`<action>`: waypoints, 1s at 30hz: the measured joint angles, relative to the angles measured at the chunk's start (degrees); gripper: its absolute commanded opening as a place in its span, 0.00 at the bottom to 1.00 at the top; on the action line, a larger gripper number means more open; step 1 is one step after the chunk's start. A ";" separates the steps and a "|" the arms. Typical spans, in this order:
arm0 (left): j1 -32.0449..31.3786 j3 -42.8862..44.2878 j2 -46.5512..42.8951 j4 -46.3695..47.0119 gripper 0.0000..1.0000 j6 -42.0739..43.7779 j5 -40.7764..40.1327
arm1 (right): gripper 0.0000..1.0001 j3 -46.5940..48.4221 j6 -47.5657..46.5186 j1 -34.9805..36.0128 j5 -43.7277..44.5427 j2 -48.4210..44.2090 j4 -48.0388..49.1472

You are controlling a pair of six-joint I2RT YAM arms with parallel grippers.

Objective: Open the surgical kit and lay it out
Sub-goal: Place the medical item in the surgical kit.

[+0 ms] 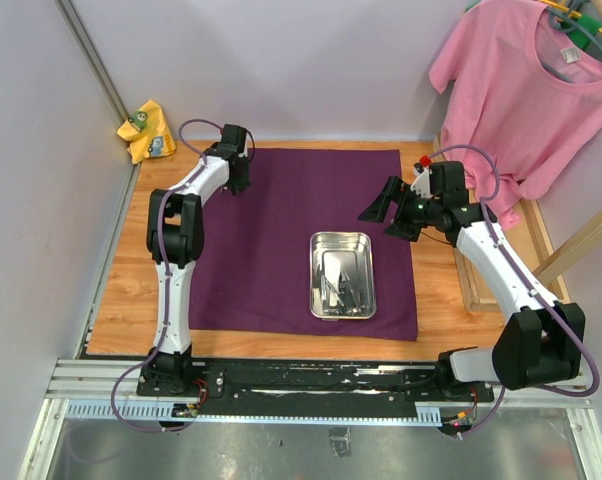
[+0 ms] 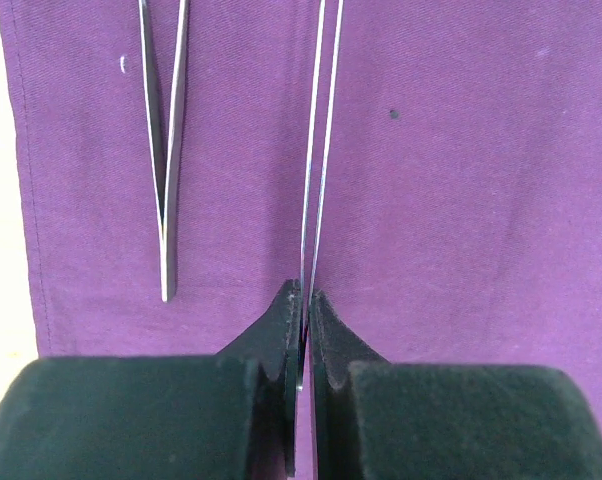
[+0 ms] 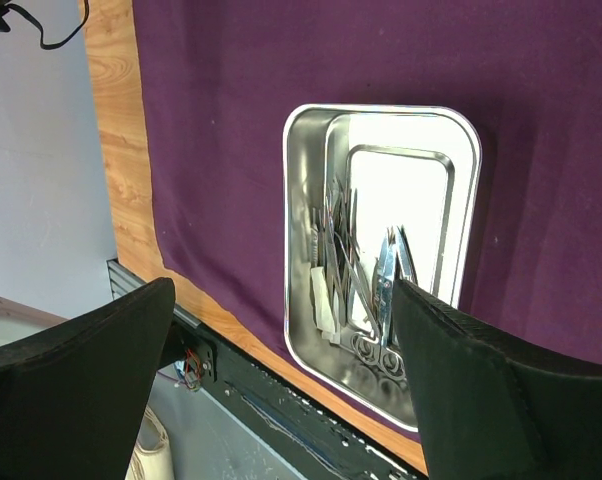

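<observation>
Nearest the lens in the left wrist view, the left pincer (image 2: 303, 300) is clamped on a slim pair of forceps (image 2: 312, 200) whose two thin blades run away over the purple cloth (image 1: 281, 250), with a second pair of forceps (image 2: 165, 250) lying flat just beside them near the cloth's hem. That cloth is spread open on the wooden counter (image 1: 116, 290), and the steel tray (image 1: 341, 236) sits on its near right part holding scissors (image 3: 386, 290) and other metal instruments. Beyond the tray, the right pincer (image 1: 389, 215) hangs over the cloth's right edge, fingers wide apart and holding nothing.
</observation>
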 measured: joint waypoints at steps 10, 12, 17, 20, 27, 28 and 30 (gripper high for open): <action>0.52 0.17 0.35 -0.81 0.15 0.20 0.00 | 0.91 -0.02 0.22 0.39 0.00 0.35 0.85; 0.52 0.31 0.44 -0.85 0.20 0.33 0.00 | 0.91 -0.02 0.28 0.39 0.00 0.35 0.85; 0.52 0.33 0.44 -0.90 0.24 0.57 0.07 | 0.91 -0.02 0.48 0.52 0.00 0.37 0.87; 0.52 0.33 0.44 -0.90 0.25 0.63 0.02 | 0.91 -0.02 0.52 0.70 0.00 0.39 0.87; 0.52 0.33 0.44 -0.94 0.25 0.79 0.00 | 0.91 -0.02 0.52 0.76 0.02 0.39 0.94; 0.52 0.33 0.44 -0.94 0.25 0.79 -0.02 | 0.91 -0.02 0.52 0.76 0.02 0.39 0.98; 0.52 0.33 0.39 -0.94 0.26 0.76 -0.04 | 0.91 -0.02 0.52 0.76 0.04 0.39 1.07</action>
